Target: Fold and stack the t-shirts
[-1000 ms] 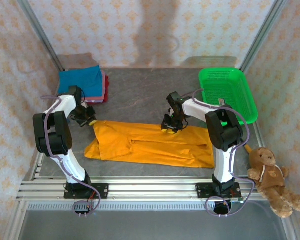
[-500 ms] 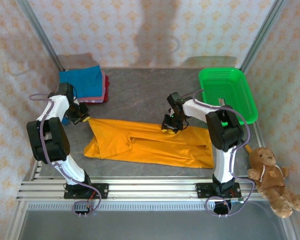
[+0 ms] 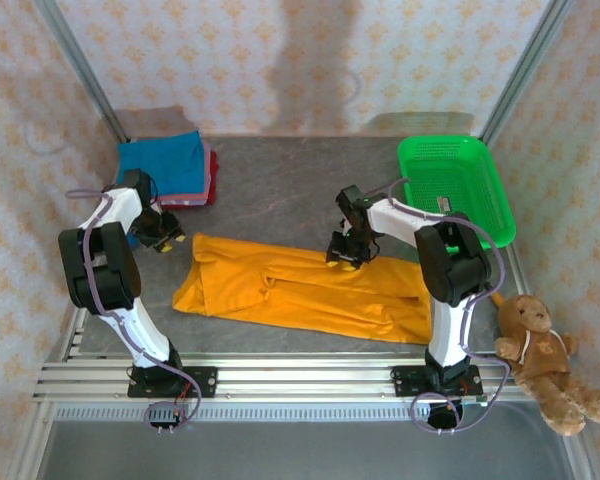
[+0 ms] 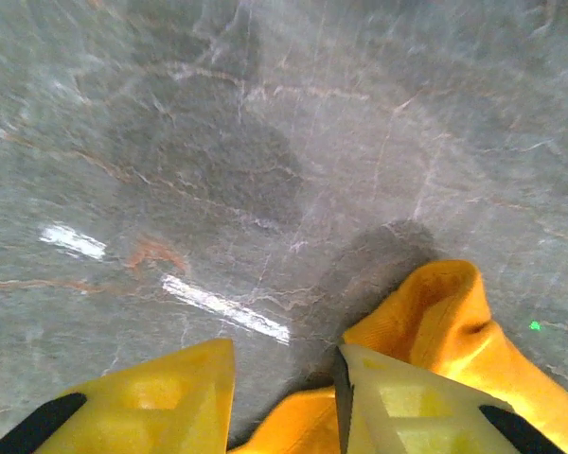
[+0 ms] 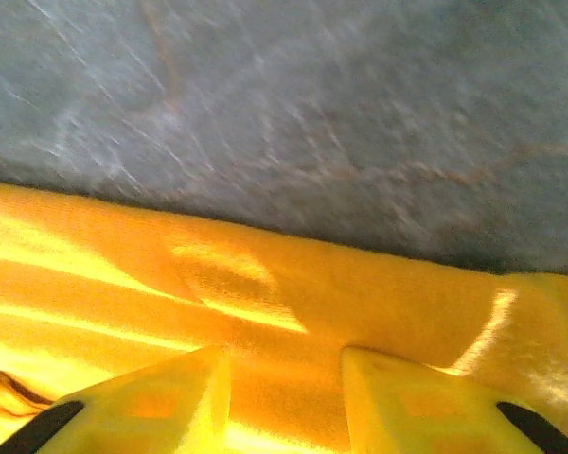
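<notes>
The orange t-shirt (image 3: 300, 295) lies flat on the grey tabletop (image 3: 280, 190). It is already narrowed into a long band, and its long axis runs left to right, with the right end a little nearer to me.

My left claw (image 3: 167, 240) is just off the band's far-left corner, so the cloth lies to its right. Its fingers are spread and pinch nothing, and the corner rests loose beside them.

My right claw (image 3: 343, 253) is on the band's far edge, right of its middle. Its fingers are apart, with flat orange cloth under the gap.

I judge that the next fold runs along the long axis, end over end. My left claw is nearer the left end and nearer the folded blue t-shirt (image 3: 160, 160) topping the stack at far left.
</notes>
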Motion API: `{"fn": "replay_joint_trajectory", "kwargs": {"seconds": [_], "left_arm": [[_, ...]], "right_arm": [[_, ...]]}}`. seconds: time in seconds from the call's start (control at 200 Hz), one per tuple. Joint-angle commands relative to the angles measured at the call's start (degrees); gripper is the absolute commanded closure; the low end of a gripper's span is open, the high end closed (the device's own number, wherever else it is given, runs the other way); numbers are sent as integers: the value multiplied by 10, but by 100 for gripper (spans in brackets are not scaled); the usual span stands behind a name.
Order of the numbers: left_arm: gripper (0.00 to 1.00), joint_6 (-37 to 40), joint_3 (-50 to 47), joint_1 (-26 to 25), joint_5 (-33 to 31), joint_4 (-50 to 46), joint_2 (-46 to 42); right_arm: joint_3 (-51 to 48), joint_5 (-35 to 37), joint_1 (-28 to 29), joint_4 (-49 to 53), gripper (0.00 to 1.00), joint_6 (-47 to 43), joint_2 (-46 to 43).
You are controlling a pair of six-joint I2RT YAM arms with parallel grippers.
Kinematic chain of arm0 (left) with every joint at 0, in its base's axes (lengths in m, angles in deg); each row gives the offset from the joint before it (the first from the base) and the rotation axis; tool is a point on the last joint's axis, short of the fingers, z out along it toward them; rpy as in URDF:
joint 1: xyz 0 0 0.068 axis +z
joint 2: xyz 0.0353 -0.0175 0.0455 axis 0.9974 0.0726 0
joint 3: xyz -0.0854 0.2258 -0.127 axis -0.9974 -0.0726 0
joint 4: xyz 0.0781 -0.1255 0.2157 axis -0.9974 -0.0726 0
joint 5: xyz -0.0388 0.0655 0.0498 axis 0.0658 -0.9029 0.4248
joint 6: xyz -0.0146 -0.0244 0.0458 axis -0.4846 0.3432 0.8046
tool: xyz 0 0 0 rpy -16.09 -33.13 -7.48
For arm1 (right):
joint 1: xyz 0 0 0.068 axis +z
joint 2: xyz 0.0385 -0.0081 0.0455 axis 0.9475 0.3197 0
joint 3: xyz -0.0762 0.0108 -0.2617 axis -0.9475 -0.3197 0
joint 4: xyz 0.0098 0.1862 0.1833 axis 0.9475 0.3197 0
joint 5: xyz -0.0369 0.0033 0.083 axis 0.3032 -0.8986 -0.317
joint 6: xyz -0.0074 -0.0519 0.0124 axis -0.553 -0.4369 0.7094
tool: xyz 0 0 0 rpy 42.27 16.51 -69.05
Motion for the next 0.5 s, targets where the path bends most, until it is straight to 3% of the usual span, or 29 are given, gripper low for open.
{"fn": "replay_joint_trajectory", "kwargs": {"seconds": [0.0, 0.125, 0.33, 0.496], "left_arm": [[63, 3, 22, -1, -51, -41, -63], [61, -21, -9, -42, -55, -48, -124], [60, -126, -100, -175, -45, -8, -199], [59, -210, -163, -275, -47, 55, -205]], "right_arm": [[-6, 33, -4, 67, 63, -11, -31], [3, 25, -1, 75, 62, -15, -38], [14, 6, 11, 55, 62, -15, -18], [24, 5, 18, 47, 61, -14, 2]]}}
